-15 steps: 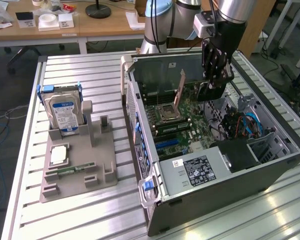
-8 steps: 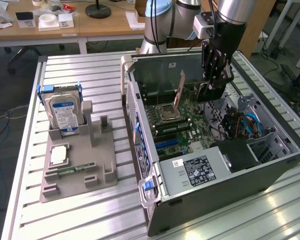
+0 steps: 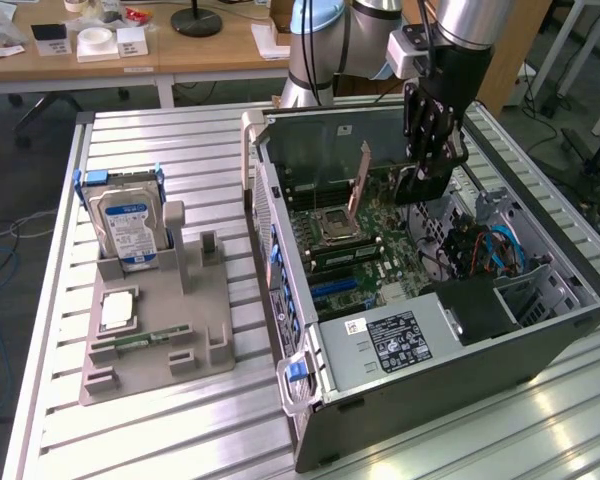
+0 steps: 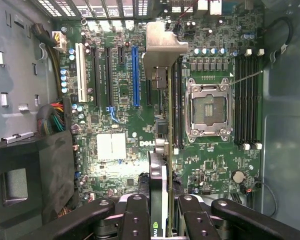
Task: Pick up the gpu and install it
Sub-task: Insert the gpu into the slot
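The gripper [image 3: 426, 178] hung inside the open computer case [image 3: 460, 350], which lay on its side on the ribbed metal worktop [image 3: 180, 430]. It was closed on the gpu [image 3: 362, 188], one finger on each face of the card. In the exterior view, the gripper hid the held end. What showed of the card was a thin slanted strip, its metal end bracket nearest the case's back wall.

From the wrist view the gpu [image 4: 160, 50] was seen edge-on. Its silver bracket was towards the vented rear of the case, and its black body ran back between the dark fingers [image 4: 135, 217], which were cut off by the picture's edge. The card stood over the motherboard [image 4: 115, 120], between the long blue slot [image 4: 135, 75] and the processor socket [image 4: 210, 110]. It covered the slot beneath it, so whether its lower edge was in that slot or clear of it could not be made out.

At the exterior view's left, well apart from the case, a grey holder [image 3: 160, 350] sat on the worktop. A hard drive [image 3: 128, 228] with a blue and white label stood upright in it. A narrow green memory stick [image 3: 150, 337] lay flat beside a square chip [image 3: 117, 310]. The print on both was too small to read. The arm's upper part ran out of the picture.
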### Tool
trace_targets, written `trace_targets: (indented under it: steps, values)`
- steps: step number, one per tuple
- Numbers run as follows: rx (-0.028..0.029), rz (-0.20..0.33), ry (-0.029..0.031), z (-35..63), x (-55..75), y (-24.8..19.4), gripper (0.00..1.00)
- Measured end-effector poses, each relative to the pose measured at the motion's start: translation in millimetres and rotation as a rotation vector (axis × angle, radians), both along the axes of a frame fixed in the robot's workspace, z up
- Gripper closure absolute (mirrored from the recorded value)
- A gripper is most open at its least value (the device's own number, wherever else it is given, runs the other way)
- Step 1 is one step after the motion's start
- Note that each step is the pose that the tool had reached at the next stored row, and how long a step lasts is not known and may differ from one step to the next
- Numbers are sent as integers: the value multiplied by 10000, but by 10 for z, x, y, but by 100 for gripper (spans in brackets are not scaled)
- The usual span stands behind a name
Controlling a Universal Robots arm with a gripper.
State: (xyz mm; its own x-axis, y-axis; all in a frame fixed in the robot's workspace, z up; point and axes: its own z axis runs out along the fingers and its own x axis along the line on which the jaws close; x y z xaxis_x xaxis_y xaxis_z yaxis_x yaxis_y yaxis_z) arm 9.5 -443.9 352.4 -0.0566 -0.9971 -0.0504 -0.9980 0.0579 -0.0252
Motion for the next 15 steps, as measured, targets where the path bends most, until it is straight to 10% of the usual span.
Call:
trace_targets:
  steps: [15]
  values:
    - [0,1,-1,-8,0,-7,73]
